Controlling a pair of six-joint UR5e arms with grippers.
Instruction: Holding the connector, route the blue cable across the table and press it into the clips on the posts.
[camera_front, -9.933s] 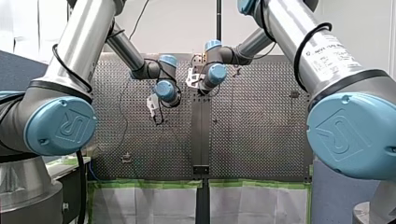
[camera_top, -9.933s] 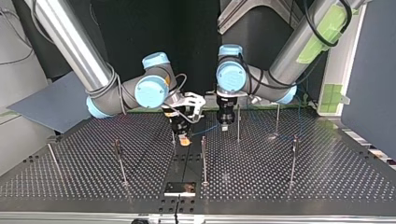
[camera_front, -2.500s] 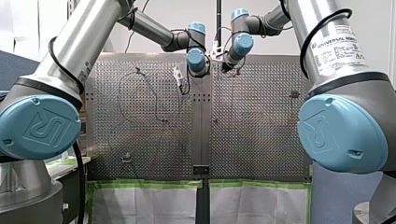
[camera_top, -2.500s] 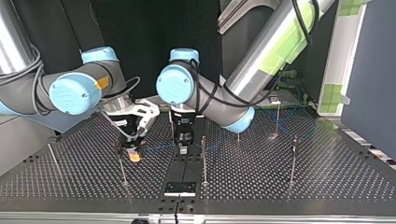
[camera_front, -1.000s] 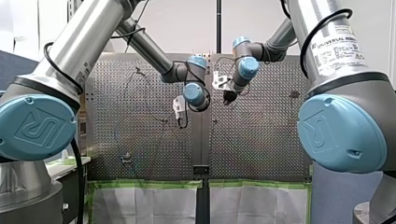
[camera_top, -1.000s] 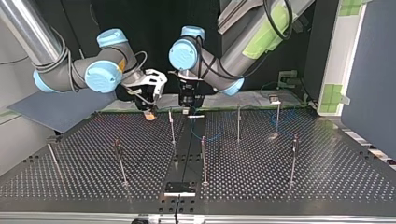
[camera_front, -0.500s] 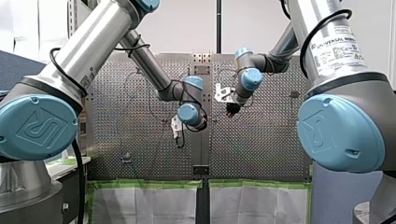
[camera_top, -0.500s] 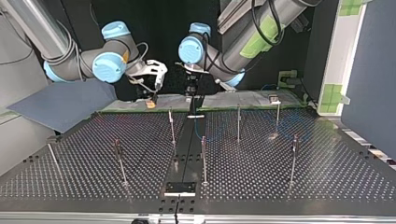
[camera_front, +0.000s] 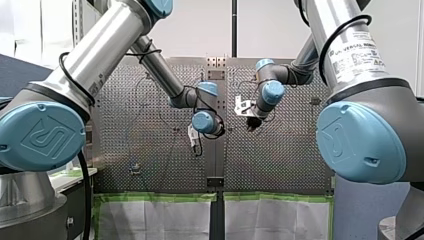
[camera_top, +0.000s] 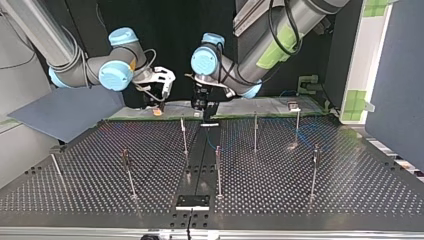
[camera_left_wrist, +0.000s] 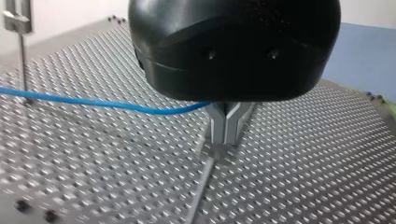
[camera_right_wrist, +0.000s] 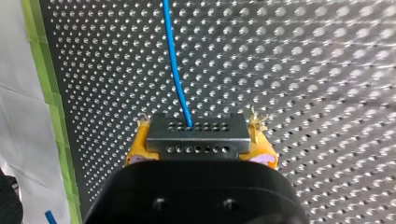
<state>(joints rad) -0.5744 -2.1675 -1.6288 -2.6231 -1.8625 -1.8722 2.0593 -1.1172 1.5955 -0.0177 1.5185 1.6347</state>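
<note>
Pulled both grippers back from the mid-table posts (camera_top: 218, 170) since two and a half seconds ago, up to the rear edge of the perforated table (camera_top: 325, 200) at the upper middle of the top view. Reaching in with my right arm from the upper left of that view, wrist bent so that my right gripper (camera_top: 157, 111) points down at the table's edge. Reaching in with my left arm from the upper right and past the middle, with my left gripper (camera_top: 199, 104) hanging just right of the other one, near it but apart. Clamping the metal connector (camera_right_wrist: 196, 137) between the yellow pads (camera_right_wrist: 135, 147) of my right gripper, as the right wrist view shows, with the blue cable (camera_right_wrist: 175, 65) leaving the connector's front face and running straight ahead over the holes, and green tape (camera_right_wrist: 44, 93) along the table's border off to one side. Holding the metal fingers (camera_left_wrist: 227, 126) of my left gripper pressed together in the left wrist view, pinching the blue cable at their root, with the cable stretching off sideways in a shallow curve toward a post topped by a clip (camera_left_wrist: 16, 21). Cannot tell from the top view whether the cable sits in any clip.
</note>
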